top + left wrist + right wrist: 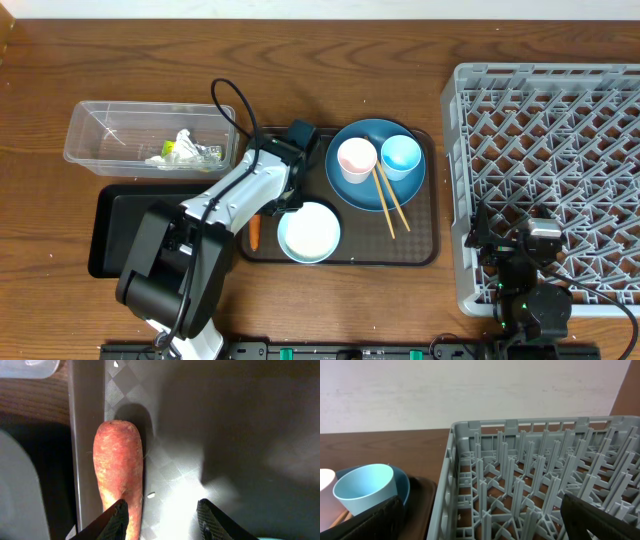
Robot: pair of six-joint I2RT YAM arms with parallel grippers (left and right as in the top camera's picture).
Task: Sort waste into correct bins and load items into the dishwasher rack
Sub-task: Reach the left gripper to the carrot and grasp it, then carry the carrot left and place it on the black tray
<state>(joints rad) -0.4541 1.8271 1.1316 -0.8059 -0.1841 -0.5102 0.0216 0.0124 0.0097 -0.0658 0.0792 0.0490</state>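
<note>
Wood-grain tabletop runs under everything, and we read it from the robot's edge outward. Nearest us, the left gripper hangs low over the brown tray with its jaws parted and only bare tray floor between them; it grasps nothing. The carrot lies just left of that gap, tucked along the tray's left rim. Its long axis runs away from us, parallel to the rim and roughly in line with the fingers. The left finger overlaps the carrot's near end; whether it touches we cannot tell. A rice grain sits on the floor just beside the carrot's right flank.

We judge that the coming move turns on this sideways offset. The jaws would need to shift left to straddle the carrot across its narrow width, and the rim leaves little room for the outer finger.

The right gripper, spread wide and empty, hovers at the near left corner of the dishwasher rack. It is well apart from the carrot, so the left arm is the nearer.

Farther on, the white bowl stands near the carrot's right. Beyond it the blue plate carries the pink cup and light blue cup, with the chopsticks trailing off its edge. The black tray lies just across the rim to the left. Farthest, the clear tub holds the wrapper and tissue.
</note>
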